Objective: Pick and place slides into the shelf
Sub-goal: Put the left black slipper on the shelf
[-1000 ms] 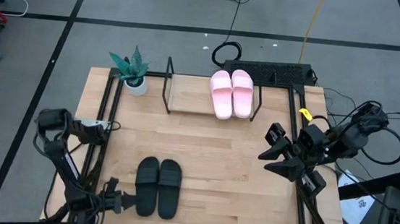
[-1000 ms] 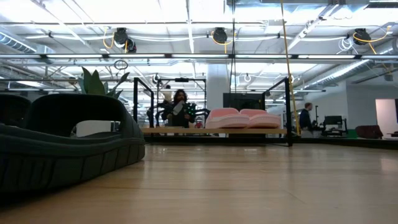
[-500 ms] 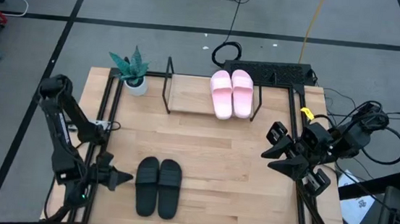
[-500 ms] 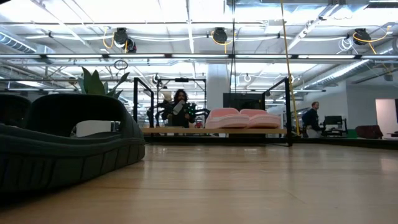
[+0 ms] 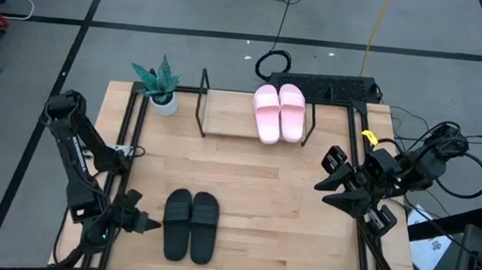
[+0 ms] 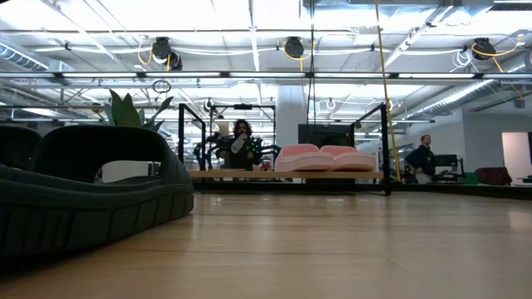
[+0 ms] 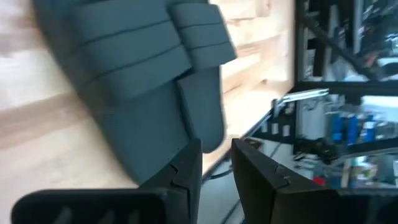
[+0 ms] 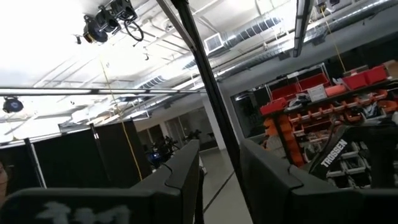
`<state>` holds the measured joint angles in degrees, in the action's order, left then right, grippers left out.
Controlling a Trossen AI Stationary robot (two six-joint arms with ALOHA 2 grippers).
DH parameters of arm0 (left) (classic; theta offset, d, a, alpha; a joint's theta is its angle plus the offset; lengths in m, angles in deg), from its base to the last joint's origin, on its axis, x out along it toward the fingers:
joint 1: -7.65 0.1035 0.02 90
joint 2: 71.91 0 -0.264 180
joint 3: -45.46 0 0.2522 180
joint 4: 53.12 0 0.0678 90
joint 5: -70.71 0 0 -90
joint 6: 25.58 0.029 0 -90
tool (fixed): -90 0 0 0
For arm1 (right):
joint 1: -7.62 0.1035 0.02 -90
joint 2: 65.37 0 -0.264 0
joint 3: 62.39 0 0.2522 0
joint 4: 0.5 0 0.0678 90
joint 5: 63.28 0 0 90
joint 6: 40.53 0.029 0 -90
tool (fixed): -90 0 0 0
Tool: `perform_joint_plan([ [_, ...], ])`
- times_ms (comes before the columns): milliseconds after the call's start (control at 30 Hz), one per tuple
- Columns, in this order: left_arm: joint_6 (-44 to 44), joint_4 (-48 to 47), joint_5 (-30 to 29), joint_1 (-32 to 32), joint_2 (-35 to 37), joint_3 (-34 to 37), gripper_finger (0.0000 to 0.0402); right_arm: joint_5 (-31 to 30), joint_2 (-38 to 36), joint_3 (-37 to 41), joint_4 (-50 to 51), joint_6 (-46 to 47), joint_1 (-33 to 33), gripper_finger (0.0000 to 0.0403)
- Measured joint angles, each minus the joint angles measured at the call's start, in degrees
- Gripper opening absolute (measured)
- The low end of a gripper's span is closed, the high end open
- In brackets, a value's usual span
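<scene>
At the desk's near left edge, your left claw point(image 5: 147, 225) hovers just beside the matte black pair of wide-strap slide sandals point(image 5: 190, 225), its fingers a narrow gap apart and holding nothing. To do this step well, I judge you should widen that gap and take one black sandal by its edge. Counted: two black sandals on the pale wooden desk point(image 5: 287, 209), two pale pink slide sandals point(image 5: 278, 111) already on the low wire-framed shelf point(image 5: 225, 114), one small potted plant point(image 5: 158, 84). Your right claw point(image 5: 332, 188) waits at the right edge, fingers slightly apart, empty.

White "TROSSEN" lettering on a dark arm link point(image 8: 336, 154), right wrist view.
</scene>
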<state>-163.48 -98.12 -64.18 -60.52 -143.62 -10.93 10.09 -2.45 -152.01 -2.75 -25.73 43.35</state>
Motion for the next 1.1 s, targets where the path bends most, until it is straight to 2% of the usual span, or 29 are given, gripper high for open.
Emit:
perform_joint_plan([
  [167,8.02,3.52,-0.13,1.12,0.00,0.00,0.0088,-3.40,0.00,0.00,-0.04,-0.97,-0.02,0.0110],
  [267,4.13,3.63,-1.12,1.49,-0.02,0.00,0.0088,-4.58,0.00,-0.01,-0.04,-0.97,-0.07,0.0110],
  [400,0.49,5.72,-10.69,1.56,-0.33,-1.08,0.0088,-4.49,0.00,-0.01,-0.02,-0.97,-0.09,0.0110],
  [533,6.81,5.60,-15.62,2.83,-0.64,-6.17,0.0088,-4.48,0.00,0.00,-0.02,-0.97,-0.09,0.0110],
  [667,6.45,3.91,-23.28,3.25,-4.98,-11.04,0.0088,-4.32,0.00,-0.01,-0.02,-0.97,-0.09,0.0110],
  [800,-3.26,4.74,-23.71,3.16,-13.65,-13.32,0.0088,-4.30,0.00,0.00,0.00,-0.97,-0.09,0.0110],
  [933,-4.60,8.96,-22.12,4.33,-20.43,-16.23,0.0088,-4.31,0.00,0.01,0.00,-0.97,-0.09,0.0110],
  [1100,-4.91,8.30,-21.57,4.94,-23.99,-18.05,0.0088,-4.50,0.00,-0.01,-0.23,-1.87,-0.11,0.0110],
])
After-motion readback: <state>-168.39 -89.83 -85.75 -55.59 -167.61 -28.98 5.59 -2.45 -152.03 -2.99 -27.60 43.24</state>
